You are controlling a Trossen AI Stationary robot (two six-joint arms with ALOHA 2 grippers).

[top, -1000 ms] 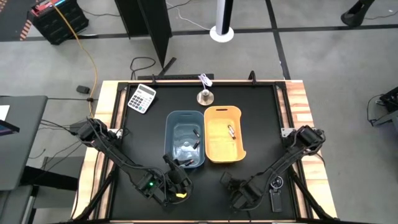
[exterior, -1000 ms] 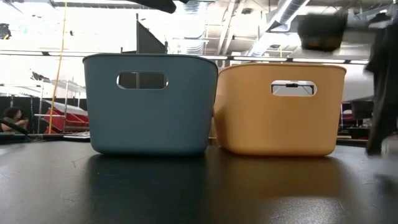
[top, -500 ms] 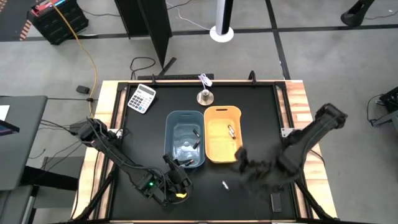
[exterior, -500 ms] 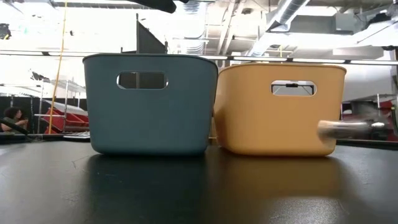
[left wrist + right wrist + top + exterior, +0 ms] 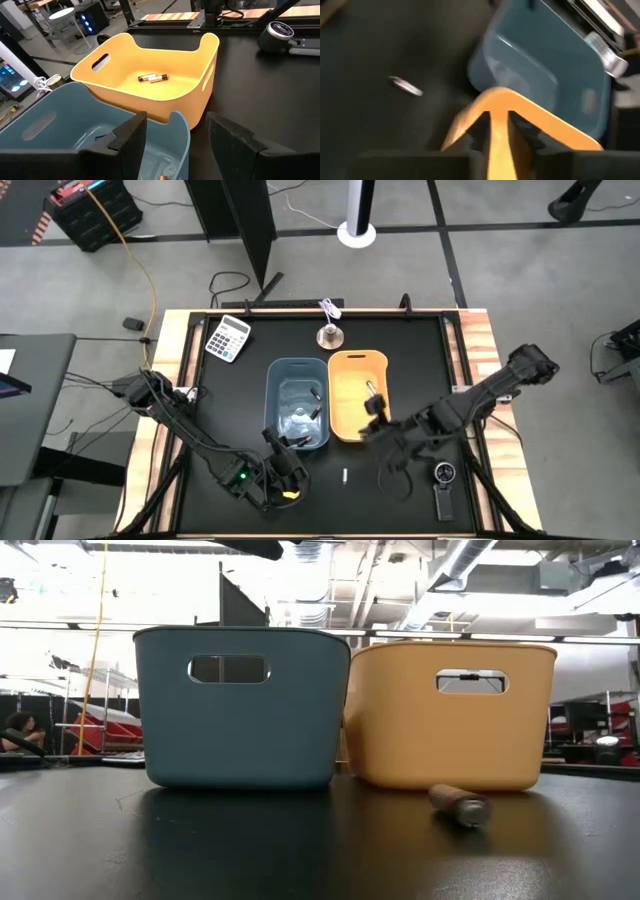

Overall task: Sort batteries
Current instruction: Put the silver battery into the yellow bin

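One silvery battery (image 5: 345, 476) lies loose on the black table in front of the bins, also seen in the low view (image 5: 460, 806) and the right wrist view (image 5: 406, 86). Two batteries (image 5: 153, 77) lie in the orange bin (image 5: 358, 359). Dark batteries (image 5: 314, 402) lie in the blue bin (image 5: 297, 366). My right gripper (image 5: 375, 416) hovers at the orange bin's near right corner (image 5: 496, 100), its fingers a narrow gap apart with that corner showing between them. My left gripper (image 5: 285, 480) waits open near the blue bin's near end. My right gripper stands over the orange bin's near right corner (image 5: 497, 125), coming from the table's right and slanting down. Its fingers (image 5: 477, 132) flank the corner. I cannot tell whether they touch it.
A calculator (image 5: 228, 337) and a small metal bell-like object (image 5: 328, 335) sit at the far side. A black round-dialled gadget with a handle (image 5: 444, 477) lies near the right near corner. Wooden table edges (image 5: 478, 340) frame the black mat.
My right gripper has swung from the near edge toward the far side and up, to the orange bin's near right corner. The silvery battery, unseen at first, has dropped onto the table and rolled a little toward the left, coming to rest in front of the bins.
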